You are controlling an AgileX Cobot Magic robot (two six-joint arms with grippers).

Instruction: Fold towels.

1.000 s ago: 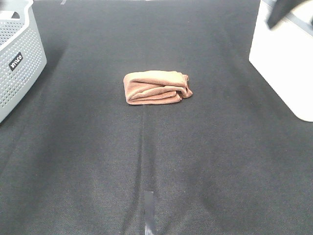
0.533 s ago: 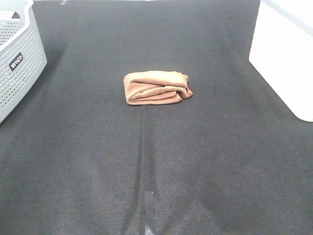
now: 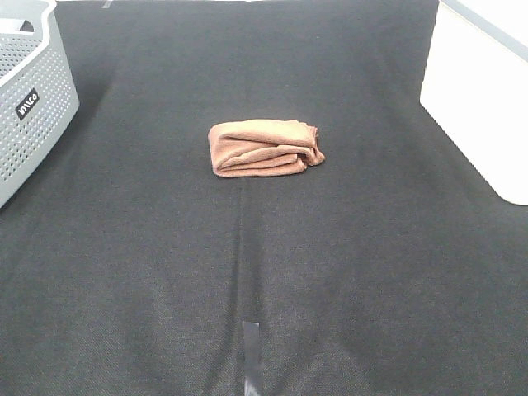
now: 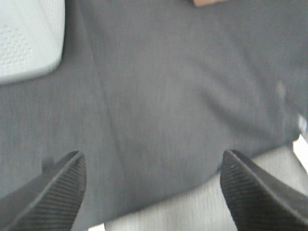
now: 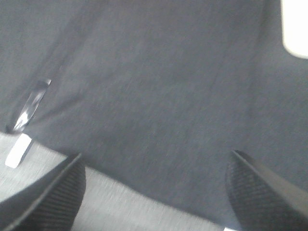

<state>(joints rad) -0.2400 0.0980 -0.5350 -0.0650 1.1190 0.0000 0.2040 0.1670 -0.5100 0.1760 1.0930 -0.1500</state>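
The rust-brown towel (image 3: 264, 148) lies folded into a small thick bundle on the black cloth in the middle of the table; a sliver of it (image 4: 209, 2) shows at the edge of the left wrist view. Neither arm shows in the exterior high view. My left gripper (image 4: 153, 192) is open and empty, hovering over the cloth's front edge. My right gripper (image 5: 156, 192) is open and empty, also over the front edge of the cloth, far from the towel.
A grey perforated basket (image 3: 29, 99) stands at the far left and shows in the left wrist view (image 4: 29, 41). A white box (image 3: 487, 107) stands at the right. A strip of tape (image 3: 252, 355) marks the cloth near the front edge and shows in the right wrist view (image 5: 31, 103).
A dark arm part at the top right of the exterior high view one second ago has gone out of view. The towel has not moved.
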